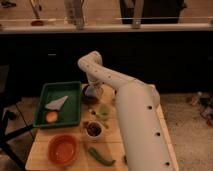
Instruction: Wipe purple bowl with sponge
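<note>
The purple bowl (89, 96) is small and dark and sits on the wooden table just right of the green tray. My gripper (93, 91) hangs down from the white arm directly over the bowl, at its rim or inside it. The wrist hides part of the bowl. I cannot make out a sponge in the gripper. A pale grey wedge-shaped piece (56, 103) lies in the tray; I cannot tell if it is the sponge.
The green tray (45, 120) also holds an orange fruit (51, 117). An orange bowl (64, 149) stands at the front left. A white cup with dark contents (93, 129), a green object (104, 111) and a green pepper (101, 157) lie near the arm. The arm covers the table's right side.
</note>
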You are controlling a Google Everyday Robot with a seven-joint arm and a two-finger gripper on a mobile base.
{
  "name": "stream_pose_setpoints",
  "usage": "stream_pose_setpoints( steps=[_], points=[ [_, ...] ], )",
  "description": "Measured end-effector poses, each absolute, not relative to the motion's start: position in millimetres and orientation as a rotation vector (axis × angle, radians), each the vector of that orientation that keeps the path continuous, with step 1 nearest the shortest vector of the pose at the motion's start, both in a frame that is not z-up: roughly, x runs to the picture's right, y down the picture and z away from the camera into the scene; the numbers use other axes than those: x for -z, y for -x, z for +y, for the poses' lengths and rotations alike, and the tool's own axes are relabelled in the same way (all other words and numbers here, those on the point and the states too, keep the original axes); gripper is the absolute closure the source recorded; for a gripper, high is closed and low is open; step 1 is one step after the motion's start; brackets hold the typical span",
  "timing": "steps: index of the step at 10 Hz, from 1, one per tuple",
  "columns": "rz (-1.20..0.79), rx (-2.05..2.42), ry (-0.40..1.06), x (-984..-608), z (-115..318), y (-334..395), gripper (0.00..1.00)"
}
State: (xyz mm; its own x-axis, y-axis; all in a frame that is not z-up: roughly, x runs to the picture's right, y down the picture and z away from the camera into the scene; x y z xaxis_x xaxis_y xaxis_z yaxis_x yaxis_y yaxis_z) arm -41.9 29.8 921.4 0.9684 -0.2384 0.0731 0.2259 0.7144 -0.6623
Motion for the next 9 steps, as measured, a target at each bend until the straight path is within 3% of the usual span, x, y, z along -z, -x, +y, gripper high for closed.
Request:
stream_pose_setpoints(
  steps=[9],
  points=[
    [0.037,0.312,0.755,-913,41,33,1.00]
  ],
)
